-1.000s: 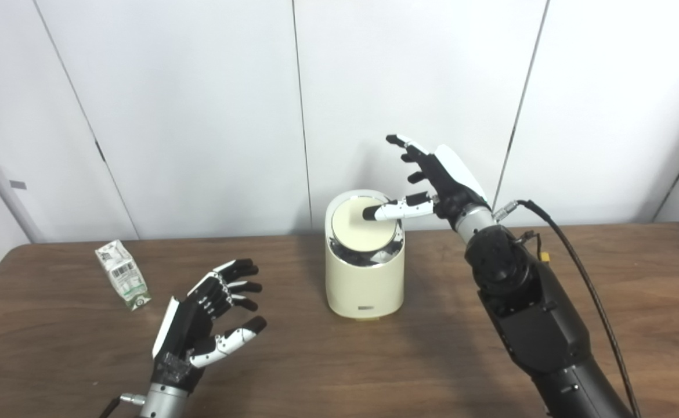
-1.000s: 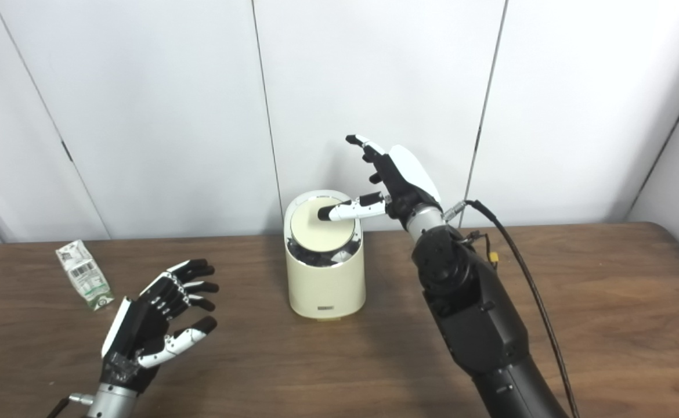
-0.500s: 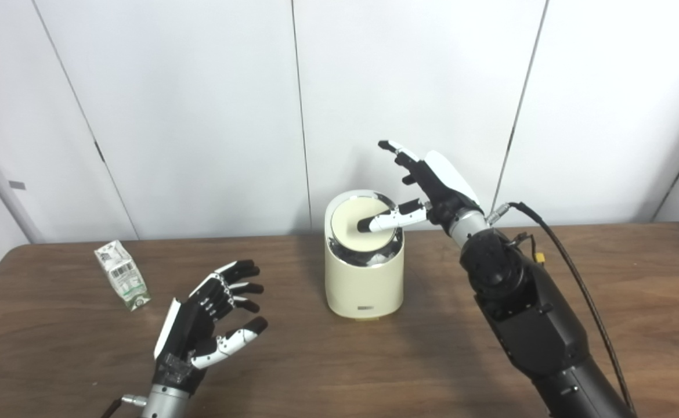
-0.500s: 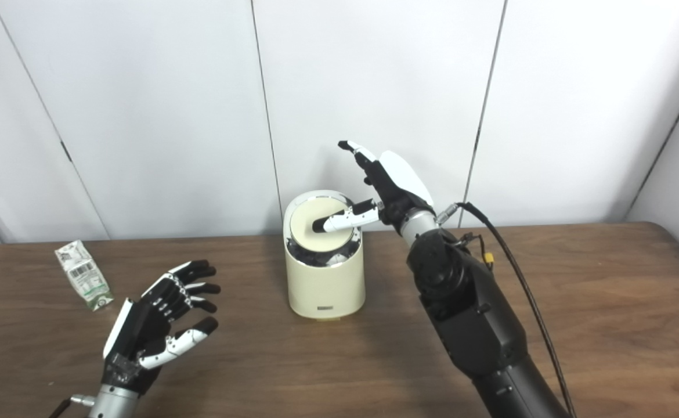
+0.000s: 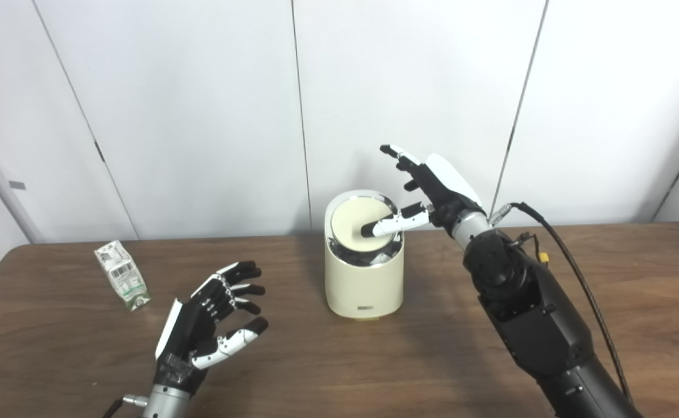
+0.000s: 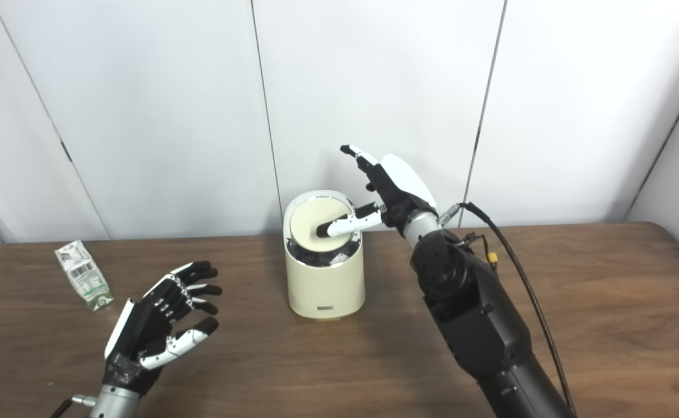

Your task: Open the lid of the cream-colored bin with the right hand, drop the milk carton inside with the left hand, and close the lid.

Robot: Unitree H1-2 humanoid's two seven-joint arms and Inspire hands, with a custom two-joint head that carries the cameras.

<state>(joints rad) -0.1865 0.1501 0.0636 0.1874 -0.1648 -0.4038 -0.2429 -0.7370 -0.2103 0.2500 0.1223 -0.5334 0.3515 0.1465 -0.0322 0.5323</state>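
The cream-colored bin [image 5: 364, 278] stands mid-table. Its round lid [image 5: 357, 226] sits in the chrome rim, tilted with its near edge lower. My right hand [image 5: 432, 188] is open above the bin's right side, and its thumb tip rests on the lid. The other fingers point up and left, off the bin. The milk carton [image 5: 122, 274] lies on the table at the far left. My left hand [image 5: 212, 316] is partly open and empty, palm up, over the table front left, apart from the carton.
The brown wooden table [image 5: 635, 290] runs to a white panelled wall behind. A black cable [image 5: 571, 261] loops along my right forearm. The carton also shows in the right eye view [image 6: 83, 276].
My right hand has come down and a little left, and its thumb now presses lower on the lid. My left hand has barely moved.
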